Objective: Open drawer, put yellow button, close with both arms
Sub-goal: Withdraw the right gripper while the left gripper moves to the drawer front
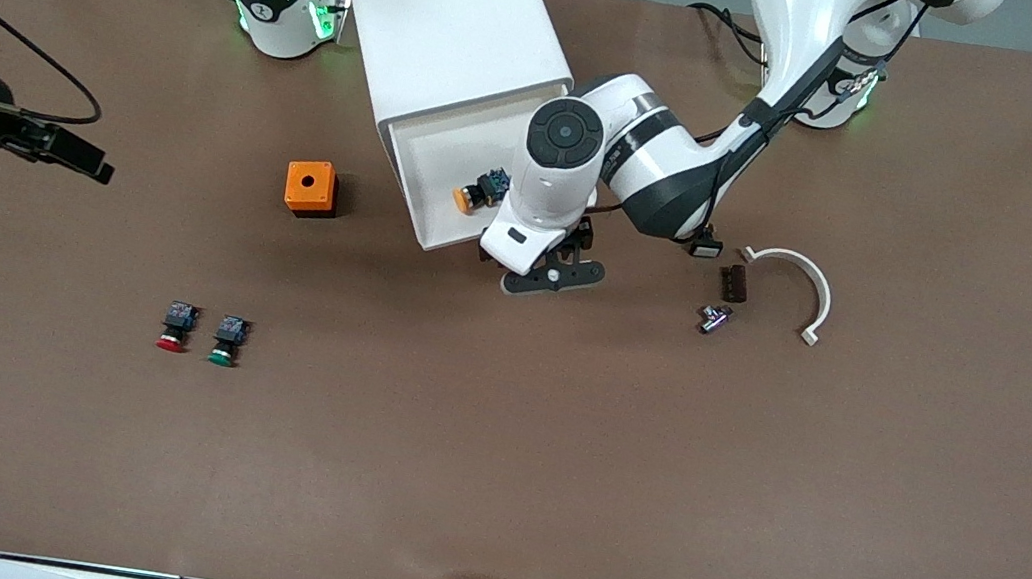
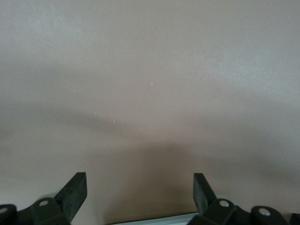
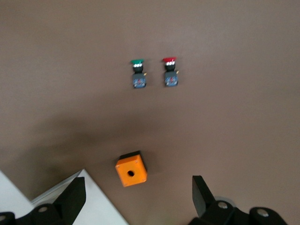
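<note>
The drawer [image 1: 436,172], the uppermost of the white cabinet [image 1: 454,13], stands pulled open. The yellow button [image 1: 477,191] lies on its side inside it. My left gripper [image 1: 553,278] is open and empty, low at the drawer's front rim, at its corner toward the left arm's end. In the left wrist view its fingers [image 2: 75,190] frame bare table, with a strip of white rim [image 2: 154,219] between them. My right gripper [image 1: 90,162] is open and empty, held high over the right arm's end of the table. Its wrist view shows a corner of the drawer [image 3: 70,199].
An orange cube with a hole [image 1: 310,188] [image 3: 131,171] sits beside the drawer toward the right arm's end. Red [image 1: 175,327] [image 3: 169,70] and green [image 1: 226,339] [image 3: 137,71] buttons lie nearer the front camera. A white curved piece [image 1: 811,268], a brown part [image 1: 733,283] and a small metal part [image 1: 714,317] lie toward the left arm's end.
</note>
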